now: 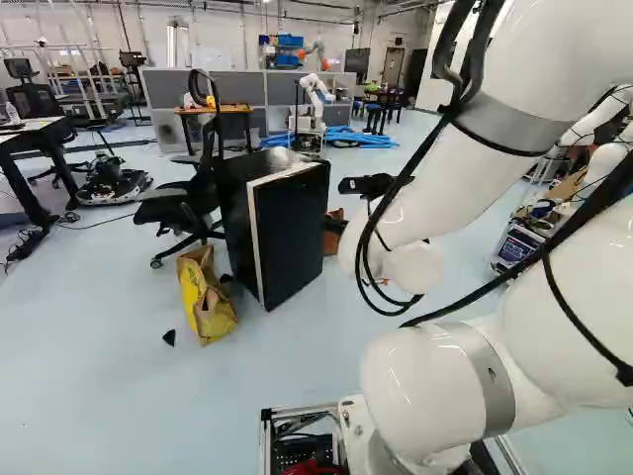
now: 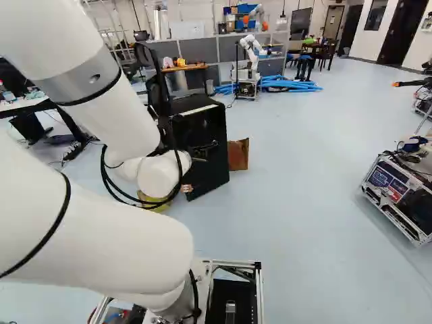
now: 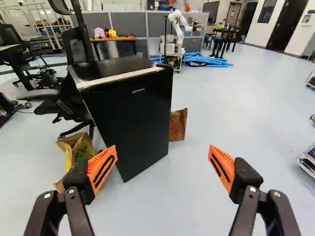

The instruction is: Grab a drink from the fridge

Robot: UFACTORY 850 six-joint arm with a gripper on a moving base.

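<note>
My gripper (image 1: pixel 368 185) is held out in front of the arm, beside the black mini fridge in the left base view. In the wrist view the gripper (image 3: pixel 162 149) stands open, its orange pads wide apart with nothing held. Ahead of it and toward one finger is the fridge (image 3: pixel 130 113), upright on the floor, its door closed and turned at an angle. No touch between fingers and fridge shows. In the right base view the fridge (image 2: pixel 210 125) is partly hidden by the arm. No drink can be seen; the fridge's inside is hidden.
A yellow and brown paper bag (image 1: pixel 205 302) and a black office chair (image 1: pixel 188 203) stand beside the fridge; a brown bag (image 2: pixel 238 154) is on its other side. Farther back are another robot (image 2: pixel 251 50) and blue tubes (image 2: pixel 287 84). A framed cart (image 2: pixel 398 196) stands at the right.
</note>
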